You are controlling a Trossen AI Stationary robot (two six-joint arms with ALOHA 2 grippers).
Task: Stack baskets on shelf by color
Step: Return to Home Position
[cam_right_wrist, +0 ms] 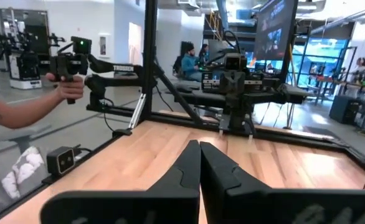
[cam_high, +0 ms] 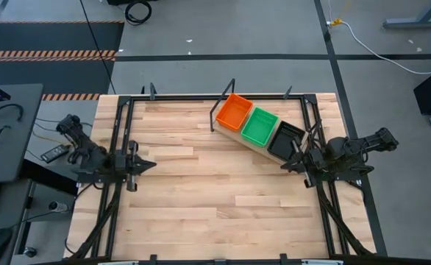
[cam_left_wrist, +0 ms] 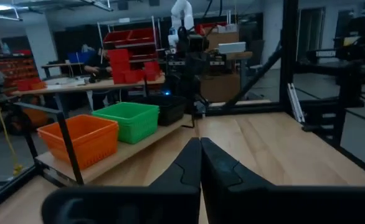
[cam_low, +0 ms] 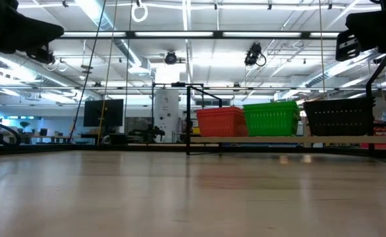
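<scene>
Checking from overhead: the shelf (cam_high: 245,143) lay at about 1 o'clock on the surface (cam_high: 215,206), skewed, running from its 10 o'clock end to its 4 o'clock end. Three colour groups sat on it in a row, touching side to side: orange baskets (cam_high: 234,112) at the 10 o'clock end, green baskets (cam_high: 260,125) in the middle, black baskets (cam_high: 285,138) at the 4 o'clock end. The low view showed the same order, orange (cam_low: 221,122), green (cam_low: 271,118), black (cam_low: 338,116), all upright on the board (cam_low: 278,139). Could not count the layers in each stack.

Left hand (cam_high: 148,165) was at the 9 o'clock edge of the surface, pointing toward 3 o'clock, well apart from the shelf. Its wrist view showed the fingers (cam_left_wrist: 182,171) pressed together, clenched on nothing.

Right hand (cam_high: 285,166) was at the 3 o'clock side, pointing toward 9 o'clock, near the black end of the shelf but not touching it. Its fingers (cam_right_wrist: 184,171) were also clenched and empty.

A person's hand (cam_right_wrist: 70,87) gripped a black handle beyond the frame.
</scene>
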